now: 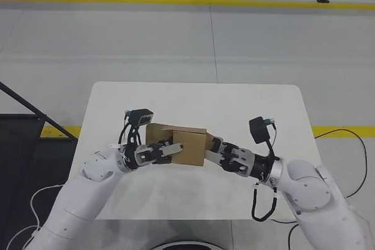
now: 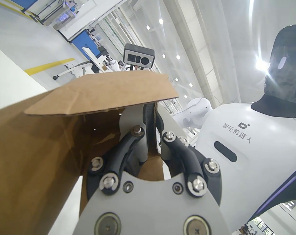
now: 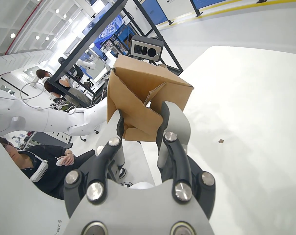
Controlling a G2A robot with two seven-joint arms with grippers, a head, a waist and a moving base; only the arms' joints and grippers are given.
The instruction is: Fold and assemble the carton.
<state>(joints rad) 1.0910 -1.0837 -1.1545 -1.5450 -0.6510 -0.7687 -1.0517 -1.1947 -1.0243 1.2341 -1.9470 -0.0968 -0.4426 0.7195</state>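
Note:
A brown carton (image 1: 186, 139) is held high above the middle of the white table (image 1: 250, 106), partly folded, between my two grippers. My left gripper (image 1: 175, 150) is at its left end, shut on a thin carton wall (image 2: 151, 123), and one open flap (image 2: 101, 94) juts out above the fingers. My right gripper (image 1: 210, 149) is at the opposite end. Its fingers (image 3: 171, 116) are part open, holding between them the folded end flaps of the carton (image 3: 148, 86), whose end looks creased and uneven.
A small brown scrap (image 3: 220, 141) lies on the table (image 3: 248, 94) beside the right gripper. A black metal frame (image 1: 19, 100) stands off the table's left side. Bare tabletop lies all round the carton.

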